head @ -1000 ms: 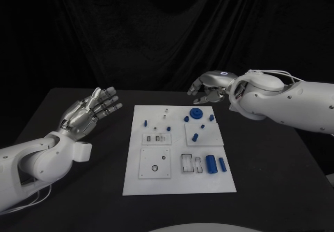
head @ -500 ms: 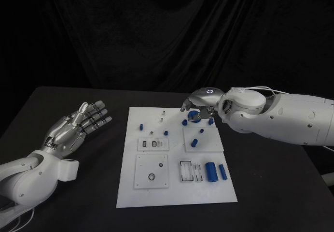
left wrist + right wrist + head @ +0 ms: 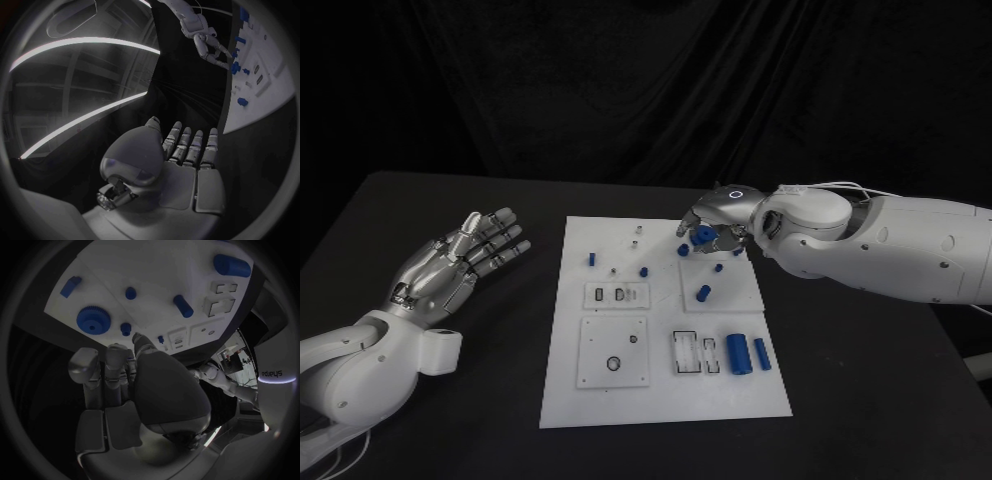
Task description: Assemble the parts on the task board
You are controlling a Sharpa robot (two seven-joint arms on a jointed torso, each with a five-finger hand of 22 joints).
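Note:
The white task board (image 3: 661,390) lies in the middle of the black table. At its far right stands a blue gear (image 3: 705,237), also in the right wrist view (image 3: 94,320). My right hand (image 3: 714,225) hovers right over the gear with its fingers (image 3: 106,360) bent and holds nothing; the fingertips stop just short of the gear. Small blue pegs (image 3: 591,259) stand on the far left part of the board, a short blue cylinder (image 3: 705,293) lies mid-right, and two longer blue cylinders (image 3: 737,354) lie near the right edge. My left hand (image 3: 456,260) hangs open left of the board, fingers straight (image 3: 187,145).
White insert plates with slots (image 3: 617,295) and a round hole (image 3: 612,366) sit on the board's left half. Bare black table surrounds the board on all sides. The right forearm (image 3: 877,245) reaches over the table to the board's far right corner.
My right hand has come from beyond the board's far edge down over the blue gear. The left hand has stayed open and has moved down a little. The camera has shifted.

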